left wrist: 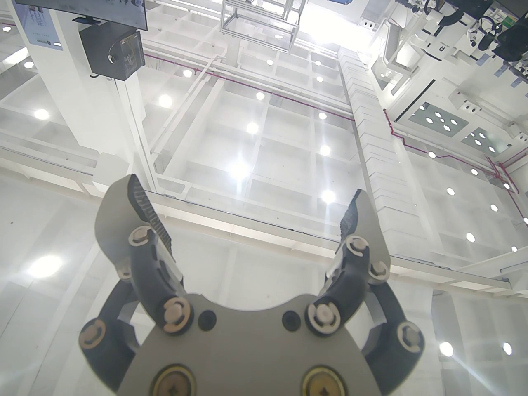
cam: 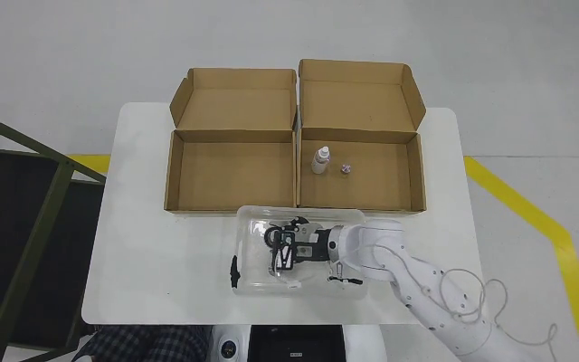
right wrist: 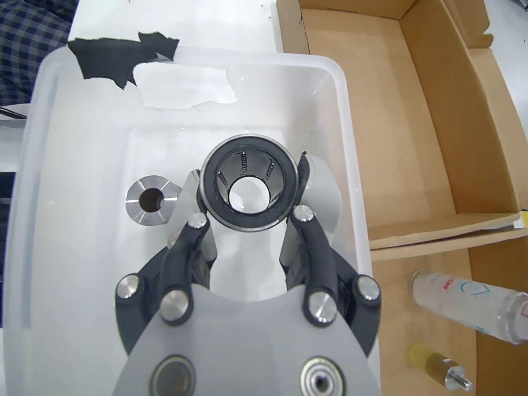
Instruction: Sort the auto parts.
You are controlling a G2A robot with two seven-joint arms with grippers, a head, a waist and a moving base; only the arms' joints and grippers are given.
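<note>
The right gripper (right wrist: 250, 173) is clamped on a cylindrical bearing (right wrist: 264, 166), 1 finger pressed to each side of its black-rimmed end. The bearing is held upright inside the clear bin (right wrist: 342, 96), and whether it touches the bin's floor cannot be told. Just beside it in the bin stands a small metal collet (right wrist: 152, 199), apart from the gripper. A strip of black tape (right wrist: 111, 57) and a white patch (right wrist: 185, 86) mark the bin's end wall ahead of the gripper.

Beyond the bin's far long edge lie 2 open cardboard boxes side by side. The empty box (cam: 231, 172) is nearer the bin's taped end. The other box (cam: 362, 172) holds a white bottle (cam: 321, 160) and a small part (cam: 345, 166) near each other.

The left gripper (left wrist: 245, 191) is away from the bin, pointed up at the ceiling, its fingers spread wide with nothing between them.
</note>
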